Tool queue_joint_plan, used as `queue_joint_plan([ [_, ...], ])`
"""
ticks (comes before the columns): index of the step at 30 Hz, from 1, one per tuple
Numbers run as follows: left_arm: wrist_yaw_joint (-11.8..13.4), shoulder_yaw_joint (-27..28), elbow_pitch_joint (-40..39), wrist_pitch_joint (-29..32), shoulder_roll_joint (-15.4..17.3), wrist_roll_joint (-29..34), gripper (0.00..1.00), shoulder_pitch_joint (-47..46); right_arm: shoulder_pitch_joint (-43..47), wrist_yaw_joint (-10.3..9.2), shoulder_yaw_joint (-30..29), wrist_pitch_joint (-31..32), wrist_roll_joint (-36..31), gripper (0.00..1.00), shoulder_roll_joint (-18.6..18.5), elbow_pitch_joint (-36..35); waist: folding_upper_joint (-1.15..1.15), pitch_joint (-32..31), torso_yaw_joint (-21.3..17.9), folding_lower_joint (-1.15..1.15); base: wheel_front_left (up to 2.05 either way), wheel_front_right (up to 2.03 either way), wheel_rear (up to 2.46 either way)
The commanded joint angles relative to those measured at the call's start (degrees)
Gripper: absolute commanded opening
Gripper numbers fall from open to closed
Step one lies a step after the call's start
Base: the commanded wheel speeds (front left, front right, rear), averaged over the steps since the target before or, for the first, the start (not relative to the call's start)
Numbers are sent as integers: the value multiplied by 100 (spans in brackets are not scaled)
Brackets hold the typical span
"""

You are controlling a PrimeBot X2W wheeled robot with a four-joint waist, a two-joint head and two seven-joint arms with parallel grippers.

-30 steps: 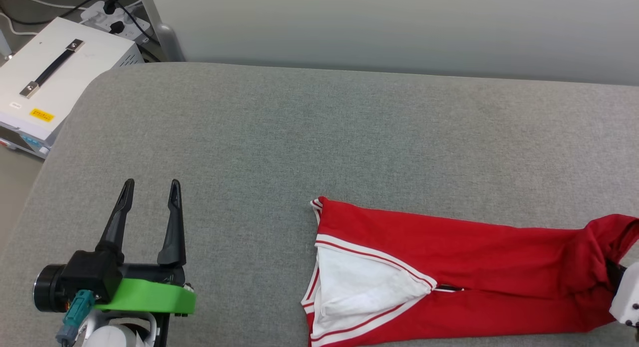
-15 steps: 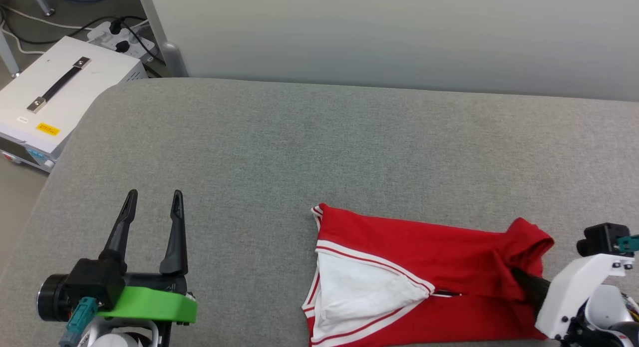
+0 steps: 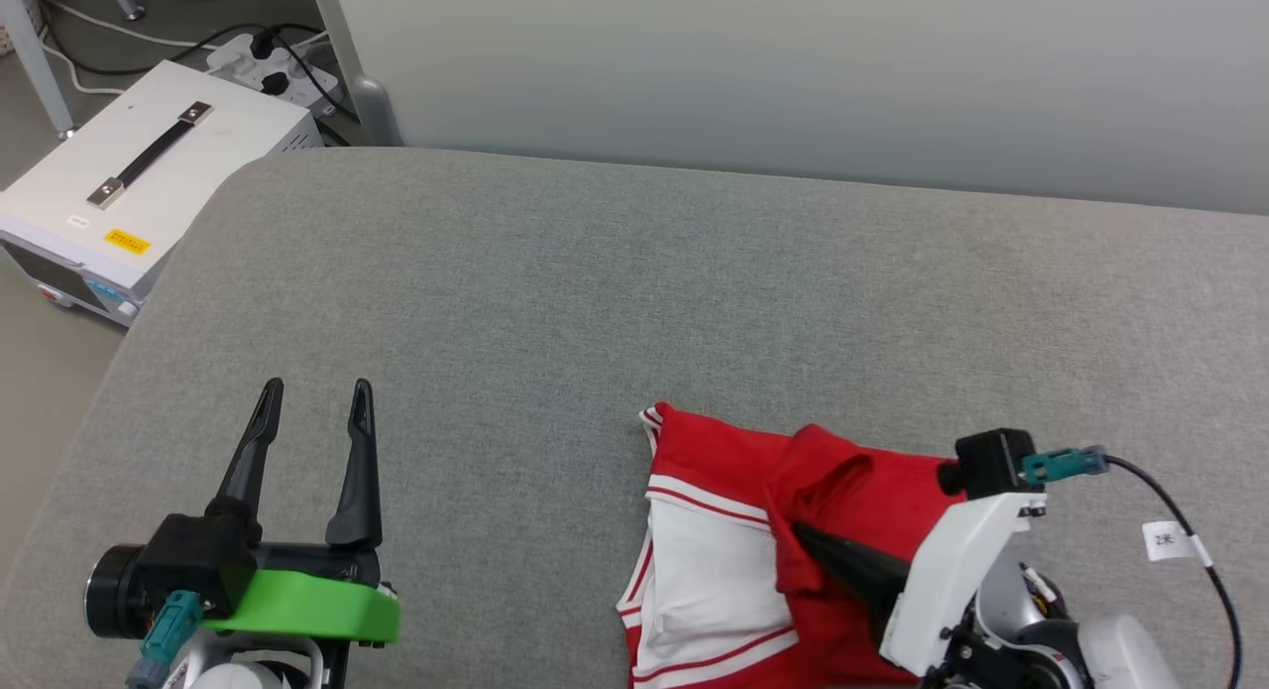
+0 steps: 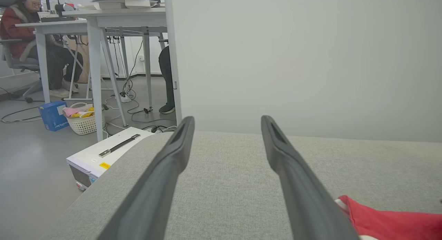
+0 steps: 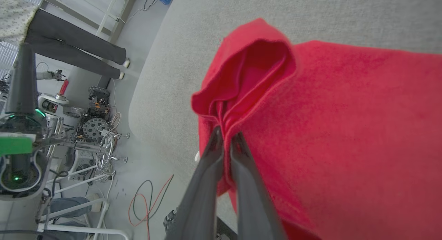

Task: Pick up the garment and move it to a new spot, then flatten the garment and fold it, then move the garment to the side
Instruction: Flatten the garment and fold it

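Right end effector (image 3: 799, 532), pinched shut on the garment's (image 3: 872, 491) red end, has dragged it leftward over the white panel, so the fold looks about half made. Garment lies near-right on the grey tabletop (image 3: 595, 292). Left end effector (image 3: 317, 384) wide open, empty.

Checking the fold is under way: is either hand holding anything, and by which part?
The right hand is shut on the garment, pinching a bunched red fabric edge. The left hand is open and holds nothing.
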Motion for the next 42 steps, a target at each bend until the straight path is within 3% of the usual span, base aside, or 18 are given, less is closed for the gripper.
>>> queue_joint_plan([
  [1, -16, -20, 23, -33, -26, -30, 100, 81, -144, -2, 152, -196, 187, 0, 8, 147, 69, -12, 47, 0, 0, 0, 0],
  [6, -16, -84, 9, -33, -24, -32, 100, 54, -435, -2, 693, -756, 316, 0, 9, 772, 69, 9, 171, 0, 0, 0, 0],
  [14, -16, -71, -8, -33, 13, -63, 100, 39, -905, -2, 925, -1418, 196, 0, 10, 1721, 69, 112, 300, 0, 0, 0, 0],
  [15, -16, -72, -5, -33, 16, -65, 100, 36, -943, -2, 956, -1472, 199, 40, 10, 1795, 69, 120, 308, 0, 0, 0, 0],
  [16, -16, -72, -2, -33, 18, -67, 100, 31, -981, -2, 1007, -1523, 220, 100, 10, 1878, 69, 129, 315, 0, 0, 0, 0],
  [23, -16, -51, 25, -33, 15, -63, 100, 22, -1085, -2, 1597, -1607, 701, 100, 10, 1938, 69, 117, 292, 0, 0, 0, 0],
  [28, -16, -72, 43, -33, 6, -55, 100, 34, -1240, -2, 1591, -1708, 944, 100, 10, 1752, 69, 40, 220, 0, 0, 0, 0],
  [33, -16, -69, 39, -33, 14, -76, 100, 49, -1668, -2, 1287, -1996, -558, 100, -113, 1365, 69, -19, 130, 0, 0, 0, 0],
  [38, -16, -100, 32, -33, 17, -95, 100, 44, -1880, -2, 1033, -2648, -2116, 100, -808, 971, 69, -49, 56, 0, 0, 0, 0],
  [42, -16, -120, 24, -33, 15, -112, 100, 38, -1845, -2, 637, -3287, -2972, 100, -1247, 828, 69, -46, -5, 0, 0, 0, 0],
])
